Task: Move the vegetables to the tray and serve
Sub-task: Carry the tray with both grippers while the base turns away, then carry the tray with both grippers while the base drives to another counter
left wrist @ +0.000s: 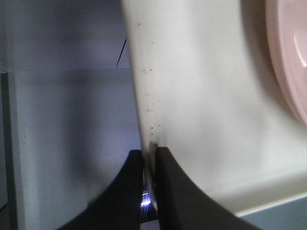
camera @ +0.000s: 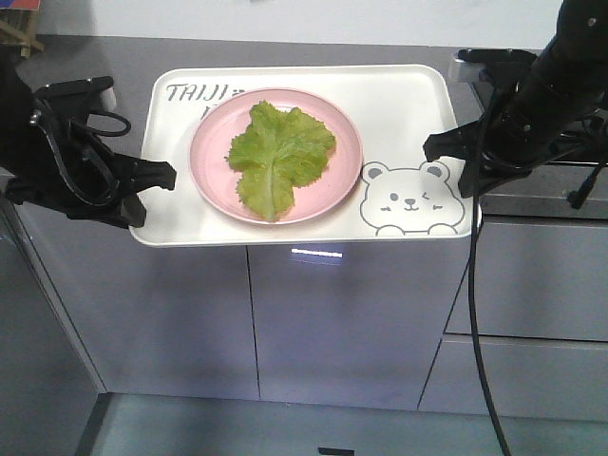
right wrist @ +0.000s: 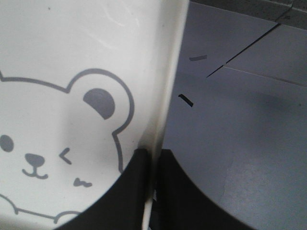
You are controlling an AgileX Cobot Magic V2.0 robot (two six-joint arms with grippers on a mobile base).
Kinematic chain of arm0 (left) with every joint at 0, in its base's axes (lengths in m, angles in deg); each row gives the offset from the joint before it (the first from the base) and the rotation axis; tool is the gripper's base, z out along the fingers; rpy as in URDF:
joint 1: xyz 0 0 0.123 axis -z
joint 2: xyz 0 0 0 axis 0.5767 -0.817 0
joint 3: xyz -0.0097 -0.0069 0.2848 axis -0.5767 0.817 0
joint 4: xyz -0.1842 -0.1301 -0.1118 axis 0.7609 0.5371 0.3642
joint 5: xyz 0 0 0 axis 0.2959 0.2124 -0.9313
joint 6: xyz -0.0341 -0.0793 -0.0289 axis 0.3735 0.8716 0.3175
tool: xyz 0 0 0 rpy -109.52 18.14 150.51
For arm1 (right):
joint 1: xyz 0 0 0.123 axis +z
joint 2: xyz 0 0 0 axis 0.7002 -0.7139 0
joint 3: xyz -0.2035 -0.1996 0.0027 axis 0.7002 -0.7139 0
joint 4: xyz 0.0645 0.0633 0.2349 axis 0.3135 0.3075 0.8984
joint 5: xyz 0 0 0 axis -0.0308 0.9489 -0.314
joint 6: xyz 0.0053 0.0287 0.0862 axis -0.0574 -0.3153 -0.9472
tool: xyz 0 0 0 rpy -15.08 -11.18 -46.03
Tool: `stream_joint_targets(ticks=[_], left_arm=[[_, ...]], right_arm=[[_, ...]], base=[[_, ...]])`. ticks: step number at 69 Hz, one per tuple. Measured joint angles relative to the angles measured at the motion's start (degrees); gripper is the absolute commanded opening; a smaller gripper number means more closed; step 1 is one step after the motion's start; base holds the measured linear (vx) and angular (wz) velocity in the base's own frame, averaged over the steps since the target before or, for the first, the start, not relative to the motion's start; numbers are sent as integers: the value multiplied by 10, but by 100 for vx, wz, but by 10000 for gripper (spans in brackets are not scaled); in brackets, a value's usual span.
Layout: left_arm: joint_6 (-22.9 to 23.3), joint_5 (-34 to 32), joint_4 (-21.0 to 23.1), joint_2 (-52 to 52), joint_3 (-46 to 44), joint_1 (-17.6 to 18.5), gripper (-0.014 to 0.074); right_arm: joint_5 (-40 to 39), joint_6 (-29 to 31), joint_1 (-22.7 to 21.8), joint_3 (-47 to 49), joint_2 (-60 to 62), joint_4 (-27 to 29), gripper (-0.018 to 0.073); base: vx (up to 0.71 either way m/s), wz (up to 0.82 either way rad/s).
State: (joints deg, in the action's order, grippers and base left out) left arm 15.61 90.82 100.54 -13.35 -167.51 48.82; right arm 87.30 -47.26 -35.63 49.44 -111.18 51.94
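The cream tray (camera: 399, 104) with grey lettering and a winking bear is held in the air in front of the grey counter. On it stands a round pink plate (camera: 214, 171), and the green lettuce leaf (camera: 275, 152) lies on that plate. My left gripper (camera: 169, 177) is shut on the tray's left rim (left wrist: 144, 96), the rim pinched between both black fingers (left wrist: 170, 191). At the opposite side my right gripper (camera: 432, 147) is shut on the right rim (right wrist: 165, 96), beside the bear drawing (right wrist: 57, 143).
Grey cabinet fronts (camera: 332, 323) stand directly below and behind the tray. A grey countertop (camera: 85, 57) runs along the back. A metal appliance edge (camera: 470, 59) sits at the back right, and a black cable (camera: 480, 313) hangs from the right arm.
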Motion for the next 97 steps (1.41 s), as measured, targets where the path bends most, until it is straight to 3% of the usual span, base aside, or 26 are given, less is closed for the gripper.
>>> stream_joint_targets(ticks=[97], left_arm=[[0,0,0,0,0,0,-8]], right_arm=[[0,0,0,0,0,0,-4]], base=[[6,0]])
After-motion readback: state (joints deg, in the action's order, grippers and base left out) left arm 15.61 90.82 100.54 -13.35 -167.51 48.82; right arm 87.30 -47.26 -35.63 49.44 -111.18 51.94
